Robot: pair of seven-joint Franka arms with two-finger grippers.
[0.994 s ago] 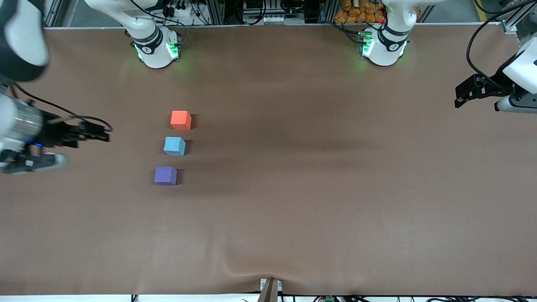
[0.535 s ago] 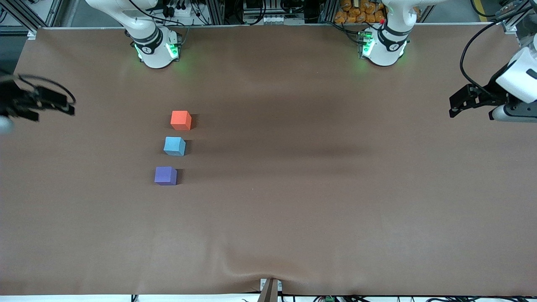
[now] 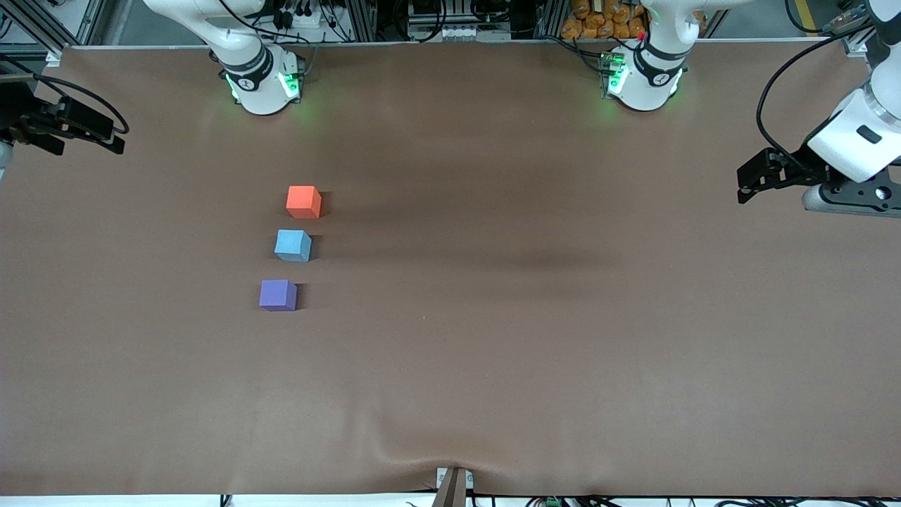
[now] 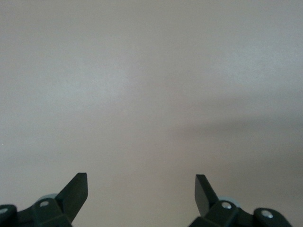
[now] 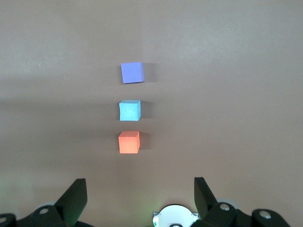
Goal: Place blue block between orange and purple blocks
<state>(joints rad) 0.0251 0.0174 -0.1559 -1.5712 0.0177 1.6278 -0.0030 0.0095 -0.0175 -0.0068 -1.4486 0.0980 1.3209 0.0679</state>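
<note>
Three small cubes lie in a line on the brown table toward the right arm's end. The orange block point(image 3: 303, 201) is farthest from the front camera, the blue block point(image 3: 293, 245) sits in the middle, and the purple block point(image 3: 278, 294) is nearest. The right wrist view shows the same row: purple point(image 5: 132, 72), blue point(image 5: 129, 110), orange point(image 5: 129, 142). My right gripper point(image 3: 116, 137) is open and empty, up over the table's edge at the right arm's end, well apart from the blocks; its jaws show in its wrist view point(image 5: 140, 187). My left gripper point(image 3: 740, 186) is open and empty over bare table at the left arm's end point(image 4: 141, 182).
The two arm bases with green lights stand along the edge farthest from the front camera point(image 3: 262, 81) point(image 3: 640, 77); the right one also shows in the right wrist view point(image 5: 175, 215). A small clamp point(image 3: 452, 486) sits at the table's edge nearest the front camera.
My right gripper has drawn away from the blocks, out toward the table's edge at the right arm's end. My left gripper has shifted slightly toward the table's middle. The blocks have not moved.
</note>
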